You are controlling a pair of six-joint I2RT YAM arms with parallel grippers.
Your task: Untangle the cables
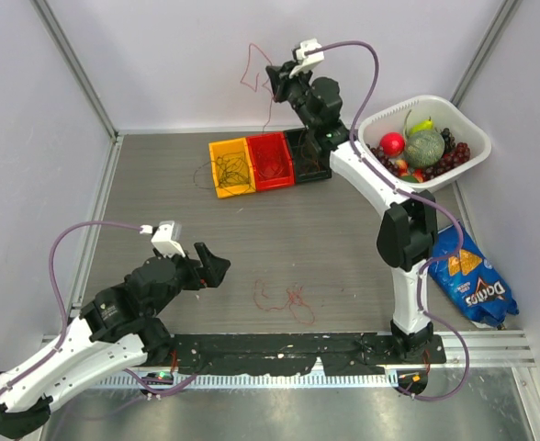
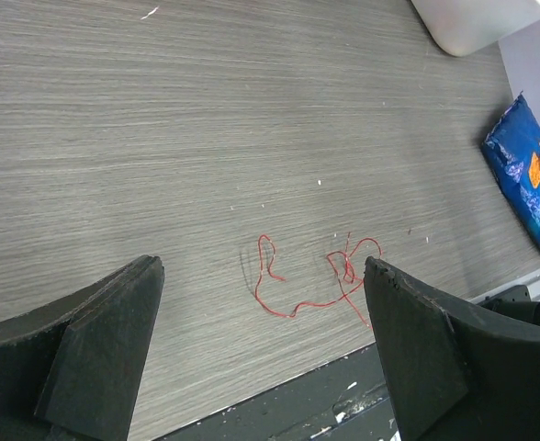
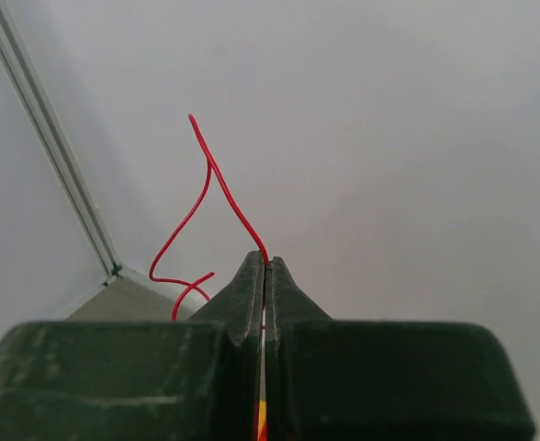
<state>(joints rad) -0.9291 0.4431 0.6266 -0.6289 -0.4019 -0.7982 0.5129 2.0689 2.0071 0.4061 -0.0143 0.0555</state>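
My right gripper (image 1: pixel 275 81) is shut on a thin red cable (image 1: pixel 254 72) and holds it high above the bins at the back; in the right wrist view the red cable (image 3: pixel 196 197) rises from the closed fingertips (image 3: pixel 266 262). A second red cable (image 1: pixel 286 299) lies in loose loops on the table near the front edge; it also shows in the left wrist view (image 2: pixel 311 276). My left gripper (image 1: pixel 213 265) is open and empty, left of that cable and above the table. Dark cables (image 1: pixel 230 170) lie curled in the yellow bin (image 1: pixel 230 184).
A red bin (image 1: pixel 270 161) holding red wire and a dark bin (image 1: pixel 307 152) stand beside the yellow one. A white basket (image 1: pixel 371 124) of fruit stands at the back right. A blue chip bag (image 1: pixel 472 280) lies at the right. A black strip (image 1: pixel 288 354) runs along the front edge.
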